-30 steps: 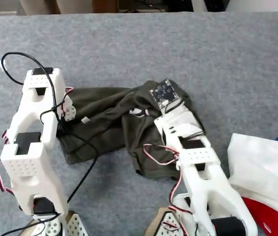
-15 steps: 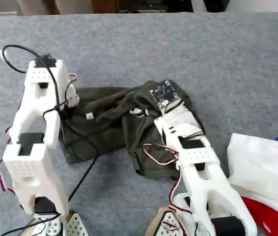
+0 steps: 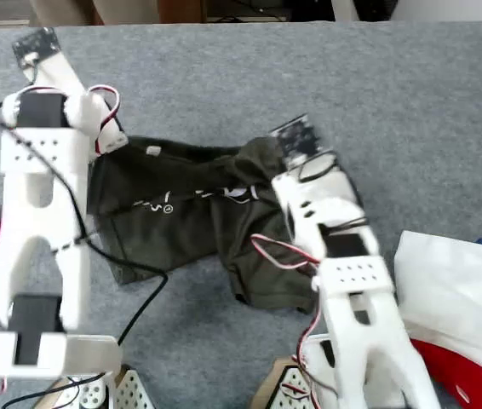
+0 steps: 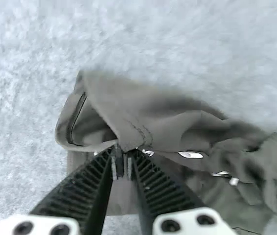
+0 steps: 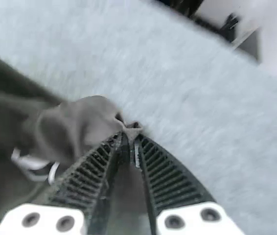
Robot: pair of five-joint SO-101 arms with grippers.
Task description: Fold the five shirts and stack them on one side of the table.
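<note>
Across the tabletop (image 3: 394, 102), one olive shirt (image 3: 181, 221) has been pulled wider. Left gripper (image 4: 122, 155) and right gripper (image 5: 129, 138) jaws are clenched on it.

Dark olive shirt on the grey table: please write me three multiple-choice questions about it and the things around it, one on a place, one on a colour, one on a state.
1. Where does the white cloth lie, seen from the dark olive shirt?
A. Under it
B. To its right, at the table's edge, next to a red cloth
C. At the far left corner

2. What colour is the table?
A. Grey
B. Blue
C. Brown

3. How do the left pincer and the right pincer stand?
A. Both open above the shirt
B. One open, one shut
C. Both shut on the shirt

Answers:
1 B: the high view shows white and red cloth together at the right edge.
2 A: every view shows a grey surface.
3 C: each wrist view shows a fold of the shirt clamped between closed fingers.
</note>
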